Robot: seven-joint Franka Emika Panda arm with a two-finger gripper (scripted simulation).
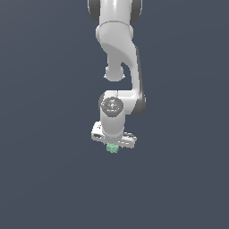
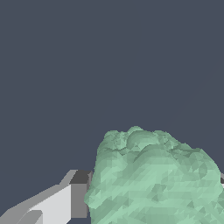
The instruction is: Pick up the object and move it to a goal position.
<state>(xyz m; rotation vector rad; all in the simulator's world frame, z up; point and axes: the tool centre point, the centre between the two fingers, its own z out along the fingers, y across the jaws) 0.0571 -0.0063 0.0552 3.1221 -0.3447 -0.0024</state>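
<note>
The object (image 1: 112, 148) is a small mint-green bumpy lump that peeks out just under the white hand of my gripper (image 1: 113, 142). The arm comes down from the top of the exterior view. In the wrist view the object (image 2: 153, 175) fills the space between the fingers. One white finger with a dark pad (image 2: 78, 197) presses against one side of it. Only a thin sliver of the other finger shows at the frame's edge on the opposite side. The gripper is shut on the object. Whether the object touches the floor below, I cannot tell.
A plain dark blue-grey surface (image 1: 44, 179) lies all around the arm in both views. No other objects, containers or markers show.
</note>
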